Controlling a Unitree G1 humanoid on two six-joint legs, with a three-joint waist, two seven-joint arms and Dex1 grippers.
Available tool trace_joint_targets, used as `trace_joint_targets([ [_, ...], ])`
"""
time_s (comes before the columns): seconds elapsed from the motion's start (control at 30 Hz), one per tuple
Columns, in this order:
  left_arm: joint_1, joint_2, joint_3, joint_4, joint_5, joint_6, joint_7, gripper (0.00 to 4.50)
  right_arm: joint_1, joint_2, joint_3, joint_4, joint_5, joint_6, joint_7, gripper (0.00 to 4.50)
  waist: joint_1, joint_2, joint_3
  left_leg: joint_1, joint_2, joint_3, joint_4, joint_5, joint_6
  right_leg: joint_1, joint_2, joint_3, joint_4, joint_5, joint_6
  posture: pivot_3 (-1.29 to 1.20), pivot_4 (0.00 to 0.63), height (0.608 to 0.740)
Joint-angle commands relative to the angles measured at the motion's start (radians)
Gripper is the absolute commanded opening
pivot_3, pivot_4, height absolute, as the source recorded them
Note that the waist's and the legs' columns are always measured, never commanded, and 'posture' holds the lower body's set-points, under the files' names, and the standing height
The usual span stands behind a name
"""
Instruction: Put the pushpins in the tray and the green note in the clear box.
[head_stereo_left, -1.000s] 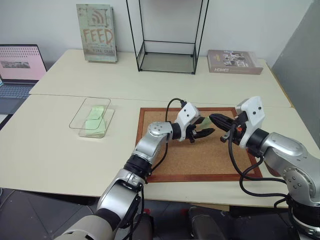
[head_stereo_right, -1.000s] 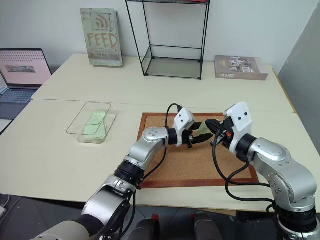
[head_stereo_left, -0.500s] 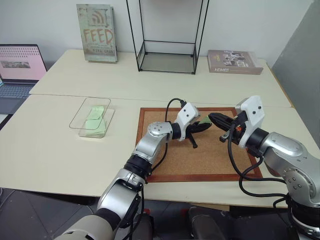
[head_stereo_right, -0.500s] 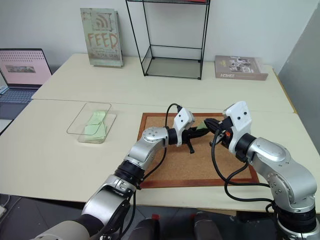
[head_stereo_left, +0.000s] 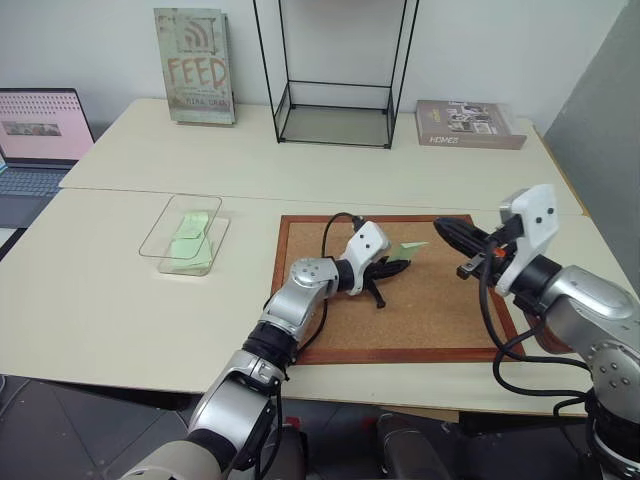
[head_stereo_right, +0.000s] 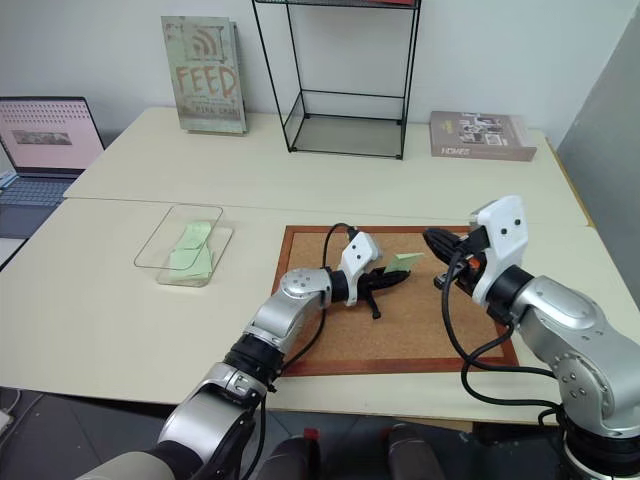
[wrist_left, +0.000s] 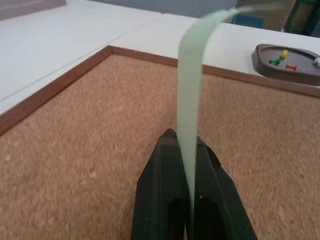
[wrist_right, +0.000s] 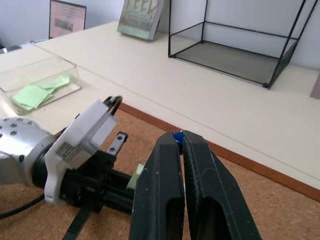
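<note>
I have the left end effector (head_stereo_left: 395, 266) clamped on the green note (head_stereo_left: 407, 248), low over the middle of the corkboard (head_stereo_left: 430, 310); the slip stands on edge between the black fingers (wrist_left: 165, 200) and curves away past their tips. My right end effector (head_stereo_left: 452, 231) hangs above the far right part of the board, fingers pressed together on a dark blue pushpin (wrist_right: 178, 135), whose head peeks out at the tips. The two end effectors are near each other but apart. The tray (wrist_left: 289, 63) sits on the tabletop just past the corkboard's edge, with a yellowish pin (wrist_left: 283, 53) among the small pins in it. The clear box (head_stereo_left: 183, 235) rests on the tabletop well to the left of the board, with green slips lying inside.
</note>
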Motion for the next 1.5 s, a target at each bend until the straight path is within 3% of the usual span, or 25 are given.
trace_joint_targets([
  [0.03, 0.009, -0.01, -0.018, -0.094, 0.009, -0.005, 0.009, 0.01, 0.047, -0.047, -0.135, -0.069, 0.033, 0.029, -0.028, 0.0, 0.001, 0.0, 0.0, 0.0, 0.0, 0.0, 0.0, 0.0, 0.0, 0.0, 0.0, 0.0, 0.0, 0.0, 0.0, 0.0, 0.15, 0.74],
  [0.23, 0.059, -0.002, -0.066, -0.21, 0.04, 0.021, 0.021, 0.01, 0.383, -0.252, -0.337, -0.099, -0.143, 0.01, 0.05, 0.0, 0.021, 0.0, 0.0, 0.0, -0.001, 0.0, 0.0, 0.0, 0.0, 0.0, -0.001, 0.0, -0.001, 0.0, 0.0, 0.0, 0.15, 0.74],
  [0.37, 0.079, -0.003, -0.087, -0.267, 0.042, 0.046, 0.02, 0.01, 0.56, -0.285, -0.394, -0.074, -0.237, -0.037, 0.079, 0.0, 0.019, 0.0, 0.0, 0.001, 0.0, 0.0, 0.0, 0.0, 0.0, 0.001, 0.0, 0.0, 0.0, 0.0, 0.0, 0.0, 0.15, 0.74],
  [0.47, 0.075, -0.011, -0.095, -0.282, 0.036, 0.063, 0.02, 0.01, 0.648, -0.297, -0.363, -0.018, -0.315, -0.101, 0.107, 0.0, 0.015, 0.0, 0.0, 0.003, 0.0, 0.002, 0.001, 0.0, 0.0, 0.002, 0.0, 0.001, 0.0, 0.0, 0.0, 0.0, 0.15, 0.74],
  [0.73, 0.086, -0.003, -0.122, -0.319, 0.041, 0.08, 0.013, 0.01, 0.693, -0.311, -0.293, 0.152, -0.406, -0.227, 0.191, 0.0, 0.0, 0.0, 0.0, 0.002, 0.0, 0.002, 0.009, 0.0, 0.0, 0.004, 0.0, 0.002, 0.0, -0.003, -0.005, 0.0, 0.15, 0.74],
  [1.1, 0.1, 0.011, -0.124, -0.349, 0.049, 0.099, 0.031, 0.01, 0.604, -0.256, -0.205, 0.246, -0.406, -0.246, 0.203, 0.0, 0.0, 0.0, 0.0, 0.001, 0.0, 0.001, 0.008, 0.0, 0.0, 0.004, 0.0, 0.002, 0.0, -0.003, -0.004, 0.0, 0.15, 0.74],
  [1.5, 0.09, 0.014, -0.123, -0.333, 0.053, 0.09, 0.036, 0.0, 0.559, -0.244, -0.202, 0.262, -0.405, -0.216, 0.204, 2.54, 0.001, 0.0, 0.0, 0.001, -0.001, 0.001, 0.008, 0.0, 0.0, 0.004, 0.0, 0.002, 0.001, -0.002, -0.004, 0.0, 0.15, 0.74],
])
